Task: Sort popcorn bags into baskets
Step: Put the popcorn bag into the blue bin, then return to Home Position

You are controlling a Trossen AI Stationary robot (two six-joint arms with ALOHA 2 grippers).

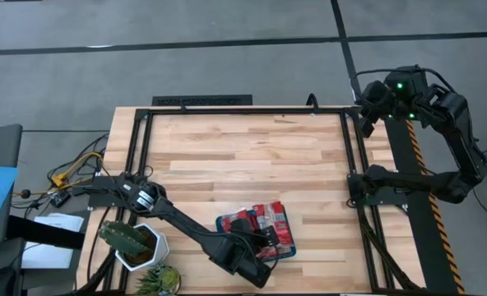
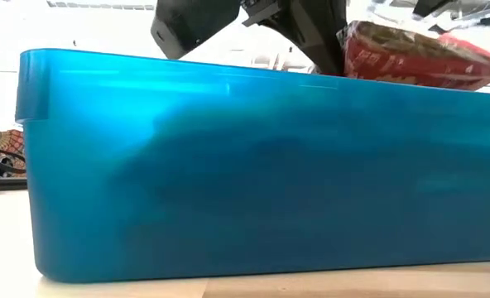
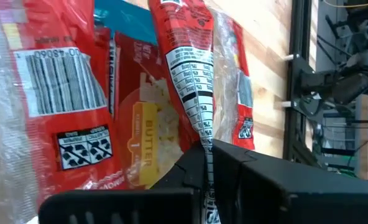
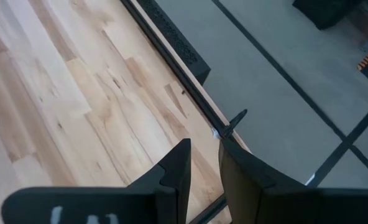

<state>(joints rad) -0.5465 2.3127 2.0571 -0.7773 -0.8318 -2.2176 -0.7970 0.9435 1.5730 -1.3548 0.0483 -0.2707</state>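
Observation:
A teal-blue basket (image 1: 227,222) stands near the table's front edge, and its near wall (image 2: 245,165) fills the low view. Several red popcorn bags (image 1: 272,226) lie in it, among them one marked BUTTER (image 3: 143,124) and one showing a barcode (image 3: 53,81). My left gripper (image 1: 264,242) reaches over the basket from the near left and is shut on a narrow red bag with a nutrition label (image 3: 193,74). My right gripper (image 4: 206,152) is mostly shut and empty, raised over the table's far right corner (image 1: 367,103). My left gripper pinches the narrow bag between its two fingers at its near end (image 3: 207,146), where the wrapper narrows to an edge. The bag runs on away from the fingers, over the bags in the basket. Whether it rests on them I cannot tell.
A white pot with a cactus (image 1: 132,242) and a small green plant (image 1: 161,279) stand at the near left corner, beside my left arm. Bare wood (image 1: 252,156) stretches across the middle and far half. A black frame rail (image 1: 243,109) runs along the far edge.

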